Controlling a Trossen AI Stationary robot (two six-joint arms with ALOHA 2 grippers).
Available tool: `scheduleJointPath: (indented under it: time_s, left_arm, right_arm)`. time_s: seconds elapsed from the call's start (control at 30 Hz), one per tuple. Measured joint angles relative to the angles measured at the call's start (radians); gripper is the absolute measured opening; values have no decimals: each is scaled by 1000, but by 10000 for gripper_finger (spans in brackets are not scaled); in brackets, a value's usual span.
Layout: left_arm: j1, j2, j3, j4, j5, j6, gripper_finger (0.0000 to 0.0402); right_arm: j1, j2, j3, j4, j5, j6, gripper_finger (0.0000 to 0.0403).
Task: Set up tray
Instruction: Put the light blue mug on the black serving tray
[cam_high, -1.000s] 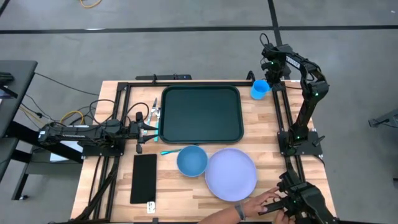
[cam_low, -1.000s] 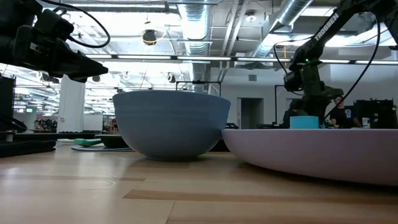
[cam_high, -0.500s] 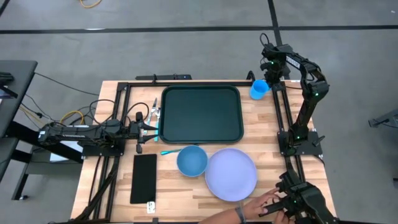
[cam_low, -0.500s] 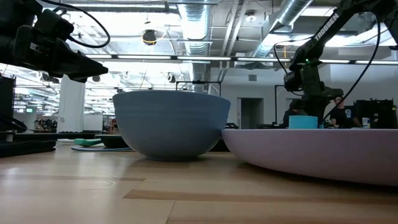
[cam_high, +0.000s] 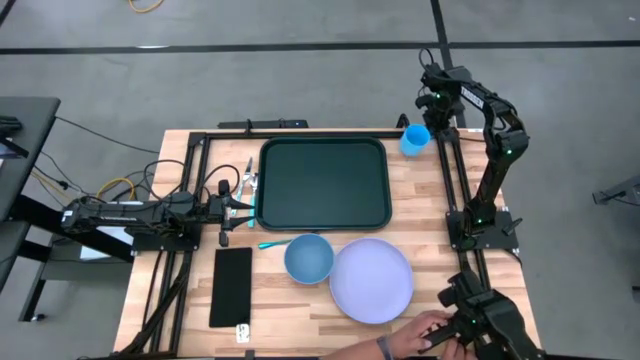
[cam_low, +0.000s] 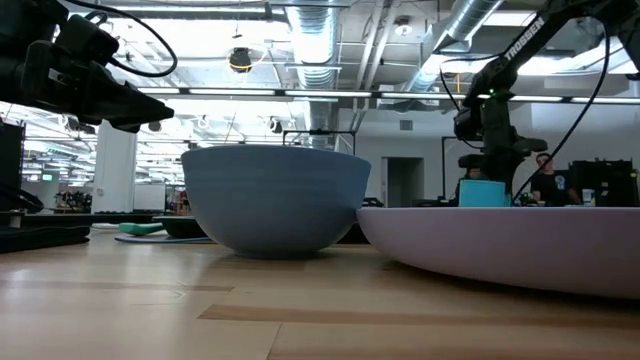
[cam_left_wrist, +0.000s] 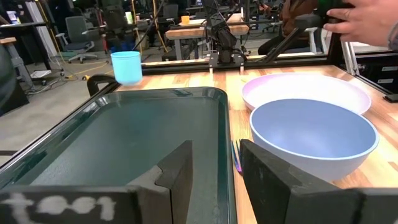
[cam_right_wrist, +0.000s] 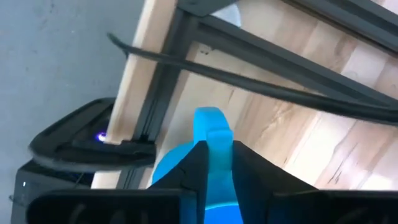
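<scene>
The dark green tray (cam_high: 325, 185) lies flat at the middle of the table, nothing on it. A light blue cup (cam_high: 415, 138) stands upright off the tray's far right corner, and it also shows in the low view (cam_low: 482, 192) and the left wrist view (cam_left_wrist: 126, 66). My right gripper (cam_high: 430, 122) is above the cup and shut on it. My left gripper (cam_high: 243, 205) waits open at the tray's left rim (cam_left_wrist: 225, 155); its fingers touch nothing. A blue bowl (cam_high: 308, 257) and a lilac plate (cam_high: 372, 280) sit side by side on the table, on the near side of the tray. My right gripper (cam_right_wrist: 214, 146) pinches a blue upright part of the cup at its rim (cam_right_wrist: 212, 124) between the two fingers, coming from above. That part sticks out past the fingertips. The cup stays upright below the gripper. The plate hides its base in the low view.
A flat black rectangle (cam_high: 232, 287) lies near the table's left near corner. A teal utensil (cam_high: 270, 243) lies between it and the bowl. A person's hand (cam_high: 415, 330) rests on equipment at the right near corner. Black frame rails (cam_high: 450, 180) run along both table sides.
My right gripper has risen a little with the blue cup, which has shifted slightly toward the table's left. The person's hand at the near right corner has drawn back a little.
</scene>
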Motion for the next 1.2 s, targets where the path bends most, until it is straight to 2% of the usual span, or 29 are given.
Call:
scheduleJointPath:
  time_s: [0.27,0.67,1.0,1.2]
  left_arm:
    - [0,0,0,0,0,0,121]
    - [0,0,0,0,0,0,121]
    - [0,0,0,0,0,0,121]
    - [0,0,0,0,0,0,121]
  right_arm:
    - [47,-1,62,-24,0,-21,43]
    - [168,-1,163,-25,0,-12,53]
    - [292,-1,192,-18,1,5,54]
    - [359,-1,195,24,22,-60,54]
